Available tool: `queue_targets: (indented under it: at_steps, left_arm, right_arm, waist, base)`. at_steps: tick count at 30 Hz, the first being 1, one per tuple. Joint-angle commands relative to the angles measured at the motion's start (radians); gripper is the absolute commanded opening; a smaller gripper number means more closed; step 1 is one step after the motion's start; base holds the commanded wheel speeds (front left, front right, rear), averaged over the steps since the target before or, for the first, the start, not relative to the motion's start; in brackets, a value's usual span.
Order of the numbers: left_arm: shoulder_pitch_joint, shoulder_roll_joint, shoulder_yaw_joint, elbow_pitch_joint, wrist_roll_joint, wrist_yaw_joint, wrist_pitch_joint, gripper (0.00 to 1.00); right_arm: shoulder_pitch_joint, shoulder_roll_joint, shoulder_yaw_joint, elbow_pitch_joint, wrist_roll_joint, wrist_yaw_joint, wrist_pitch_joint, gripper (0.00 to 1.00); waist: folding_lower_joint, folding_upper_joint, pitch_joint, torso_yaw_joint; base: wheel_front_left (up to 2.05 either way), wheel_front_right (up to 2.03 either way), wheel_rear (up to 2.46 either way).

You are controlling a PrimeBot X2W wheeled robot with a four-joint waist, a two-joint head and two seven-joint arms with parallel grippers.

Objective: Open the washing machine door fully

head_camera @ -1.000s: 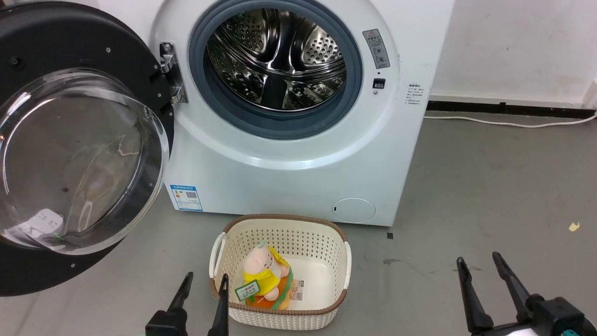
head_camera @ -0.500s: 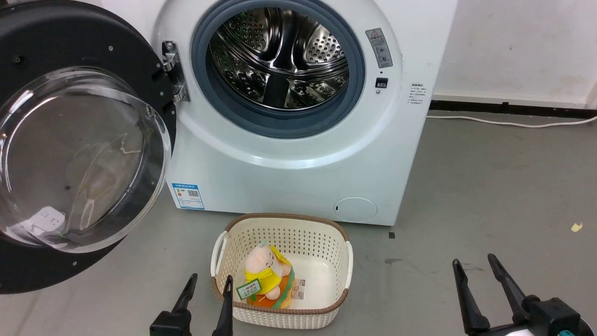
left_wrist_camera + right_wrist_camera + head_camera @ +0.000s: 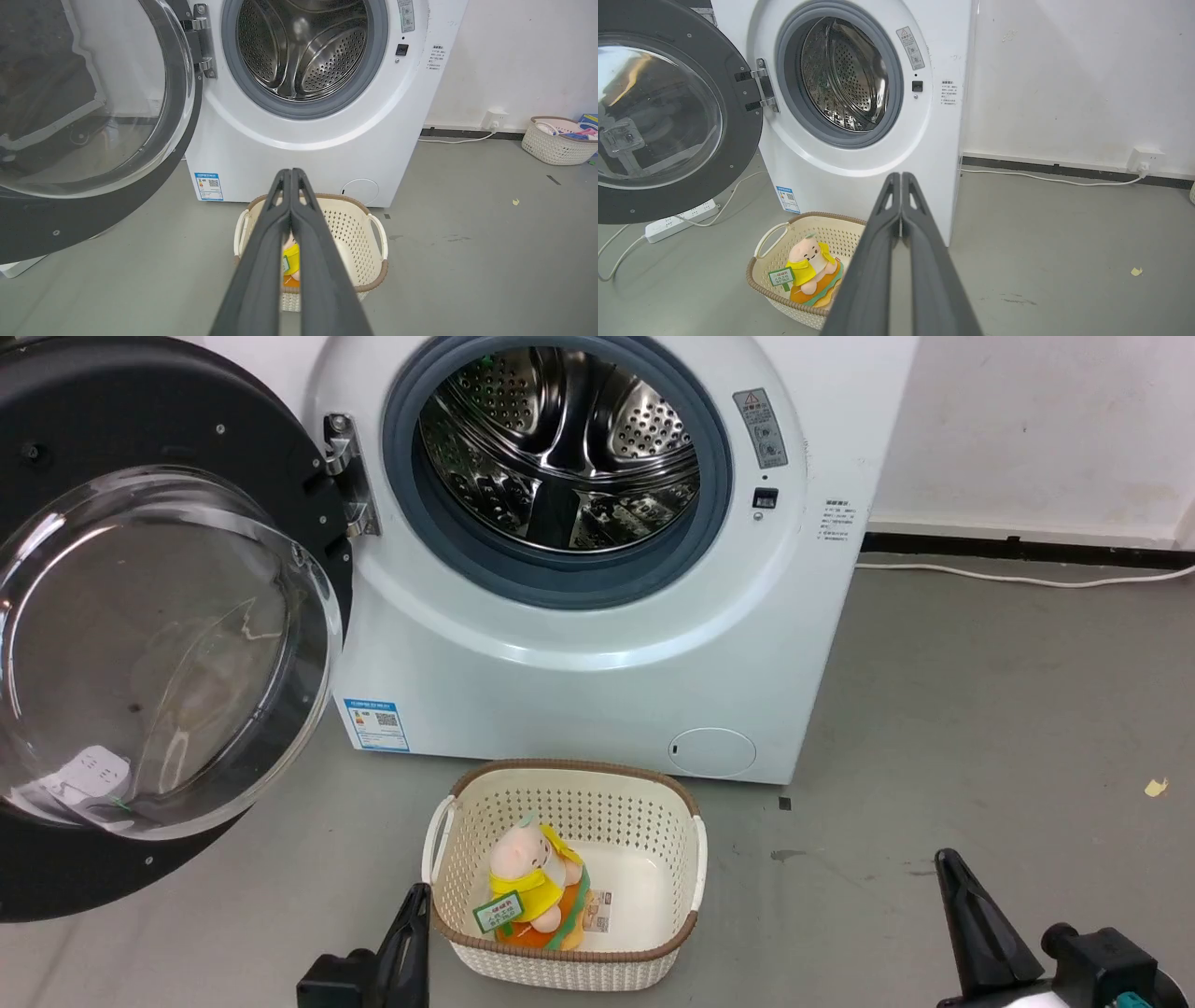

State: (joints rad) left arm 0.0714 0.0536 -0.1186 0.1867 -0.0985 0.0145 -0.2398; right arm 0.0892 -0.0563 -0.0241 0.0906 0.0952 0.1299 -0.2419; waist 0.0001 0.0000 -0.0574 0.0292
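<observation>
Both the left gripper [image 3: 417, 893] and right gripper [image 3: 947, 859] sit closed and empty; the washing machine door [image 3: 159, 635] stands wide open

Grey warning-triangle sticker [image 3: 758, 427], blue QR-code label [image 3: 376, 723], both on washing machine [image 3: 579, 691] front, lettering unreadable

floor [image 3: 980, 709]: grey, smooth; dark smudges [image 3: 789, 856] lie between the left pincer [image 3: 417, 894] and the right pincer [image 3: 950, 863].
washing machine [image 3: 579, 691]: white, standing well ahead of both.
basket [image 3: 560, 975]: cream with a brown rim, just right of the left pincer.
cable [image 3: 1027, 581]: white, along the wall foot, far ahead of the right pincer.
scrap [image 3: 1156, 787]: yellowish, ahead and right of the right pincer.
power strip [image 3: 682, 219]: white, ahead and left of the right pincer.
</observation>
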Motion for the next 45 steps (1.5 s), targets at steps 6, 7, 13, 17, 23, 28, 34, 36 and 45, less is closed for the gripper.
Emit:
queue_targets:
  at_steps: [6, 7, 13, 17, 23, 28, 34, 36, 45]
  left_arm:
    - [-0.008, 0.000, 0.007, -0.015, 0.010, -0.002, 0.015, 0.00]
    - [-0.009, 0.000, 0.008, -0.017, 0.011, -0.002, 0.017, 0.00]
    - [-0.012, 0.000, 0.014, -0.026, 0.016, -0.003, 0.029, 0.00]
    - [-0.015, 0.000, 0.019, -0.032, 0.019, -0.003, 0.037, 0.00]
    - [-0.018, 0.000, 0.025, -0.042, 0.024, -0.004, 0.050, 0.00]
    - [-0.021, 0.000, 0.030, -0.049, 0.028, -0.004, 0.060, 0.00]
    - [-0.024, -0.001, 0.036, -0.059, 0.033, -0.005, 0.072, 0.00]
    - [-0.025, -0.001, 0.038, -0.062, 0.034, -0.005, 0.076, 0.00]
    - [-0.031, -0.001, 0.047, -0.076, 0.041, -0.006, 0.094, 0.00]
  right_arm:
    - [-0.010, 0.001, 0.002, -0.009, -0.009, 0.000, 0.015, 0.00]
    - [-0.011, 0.001, 0.002, -0.009, -0.009, 0.000, 0.017, 0.00]
    - [-0.015, 0.001, 0.003, -0.014, -0.014, 0.000, 0.029, 0.00]
    - [-0.018, 0.001, 0.004, -0.017, -0.017, 0.000, 0.038, 0.00]
    - [-0.022, 0.002, 0.005, -0.021, -0.022, 0.000, 0.050, 0.00]
    - [-0.026, 0.002, 0.006, -0.025, -0.026, 0.000, 0.060, 0.00]
    - [-0.030, 0.002, 0.008, -0.029, -0.031, 0.000, 0.072, 0.00]
    - [-0.031, 0.002, 0.008, -0.031, -0.032, 0.000, 0.077, 0.00]
    - [-0.038, 0.003, 0.010, -0.038, -0.039, 0.000, 0.095, 0.00]
  waist:
    - [0.0000, 0.0000, 0.003, -0.002]
    - [0.0000, 0.0000, 0.003, -0.002]
    - [0.0000, 0.0000, 0.006, -0.003]
    - [0.0000, 0.0000, 0.008, -0.004]
    - [0.0000, 0.0000, 0.011, -0.006]
    - [-0.0001, 0.0000, 0.014, -0.007]
    - [-0.0001, 0.0000, 0.017, -0.009]
    - [-0.0001, 0.0000, 0.018, -0.009]
    - [-0.0001, 0.0000, 0.022, -0.011]
  base:
    - [0.00, 0.00, 0.00]
    - [0.00, 0.00, 0.00]
    - [0.00, 0.00, 0.00]
    - [0.00, 0.00, 0.00]
    - [0.00, 0.00, 0.00]
    - [0.00, 0.00, 0.00]
    - [0.00, 0.00, 0.00]
    - [0.00, 0.00, 0.00]
    - [0.00, 0.00, 0.00]
